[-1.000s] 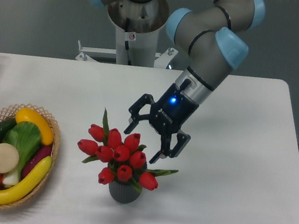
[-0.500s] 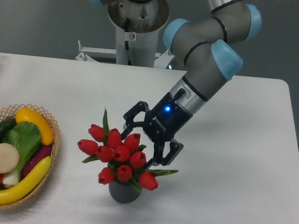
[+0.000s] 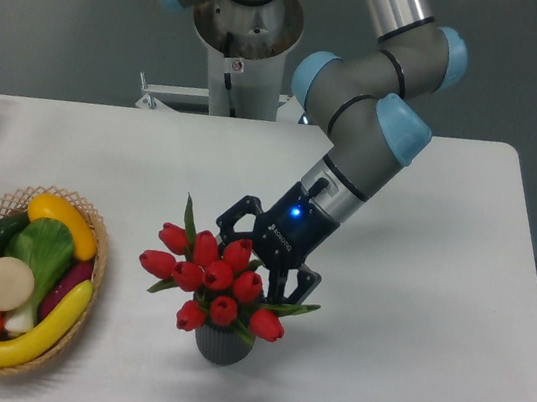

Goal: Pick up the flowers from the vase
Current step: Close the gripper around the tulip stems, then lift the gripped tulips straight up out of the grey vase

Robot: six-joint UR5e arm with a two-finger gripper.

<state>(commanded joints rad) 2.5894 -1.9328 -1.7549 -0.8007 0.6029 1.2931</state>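
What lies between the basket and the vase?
Only bare white table: the fixed camera shows nothing standing between the basket and the vase; the flowers overhang above.

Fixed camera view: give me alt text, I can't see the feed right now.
The open gripper reaches into the back of the red flowers, which stand in a dark grey vase on the white table. A wicker basket of produce sits at left.

A line of small white lettering runs along the black body of the gripper (image 3: 261,265), beside a lit blue dot; it reads ROBOTIQ. A small label on the robot's base column (image 3: 234,65) is illegible.
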